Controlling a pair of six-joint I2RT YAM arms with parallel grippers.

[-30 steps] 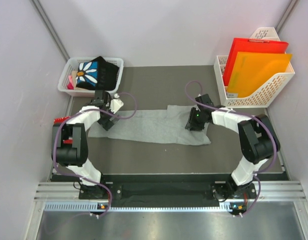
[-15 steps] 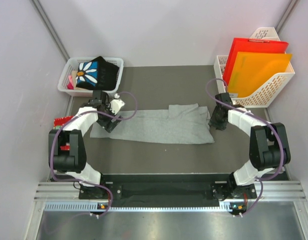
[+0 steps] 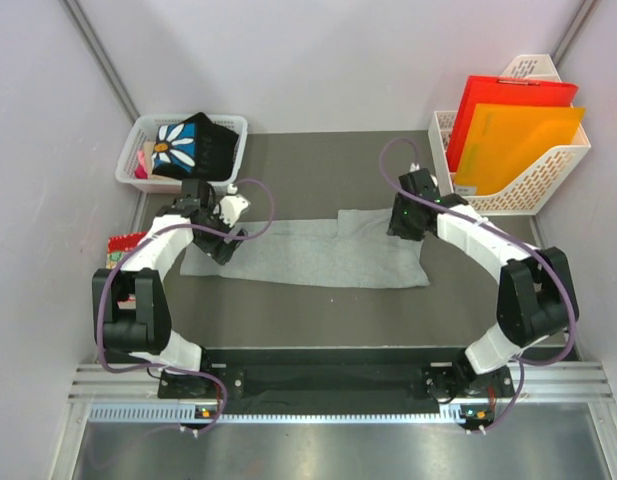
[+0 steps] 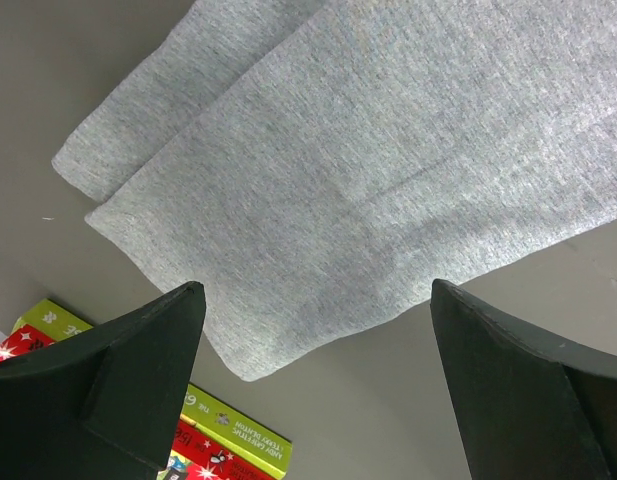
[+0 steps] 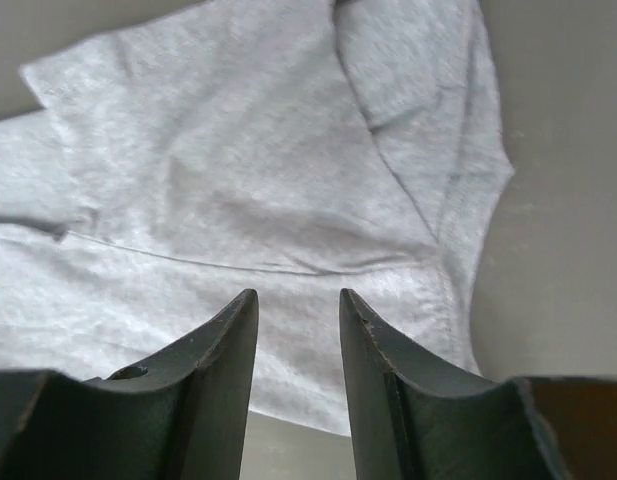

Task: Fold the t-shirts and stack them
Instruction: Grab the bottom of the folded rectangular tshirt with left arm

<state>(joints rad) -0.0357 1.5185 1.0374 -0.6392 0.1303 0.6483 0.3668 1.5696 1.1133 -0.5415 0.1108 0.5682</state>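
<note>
Since grey tee lies flat on mat as a long strip, it spans the gap between both grippers. One lengthwise fold looks done, judging by the doubled layer edge in left wrist view.

Over the strip's left end hangs left gripper, jaws spread as wide as they go, nothing between them. The rounded cloth corner sits under and between the tips, and I can't tell if there is any contact. It is probably placed there to drop on that end for a crosswise fold.

Over the strip's upper right corner sits right gripper, jaws parted by a narrow gap, no cloth pinched. A sleeve flap and seam lie ahead of the tips, with the cloth edge off to their right. A narrow gap suits a pinch on thin fabric, my guess.

Second item, black tee, is bunched in basket, beyond the left jaws and well apart, not folded. The packet is just behind the left jaws, beside the strip end and apart from the cloth. The rack with folders stands out past the right jaws, apart.

Progress is early to mid: grey half folded, black untouched, no stack. Risk: pinching only the top layer would pull the fold open.
</note>
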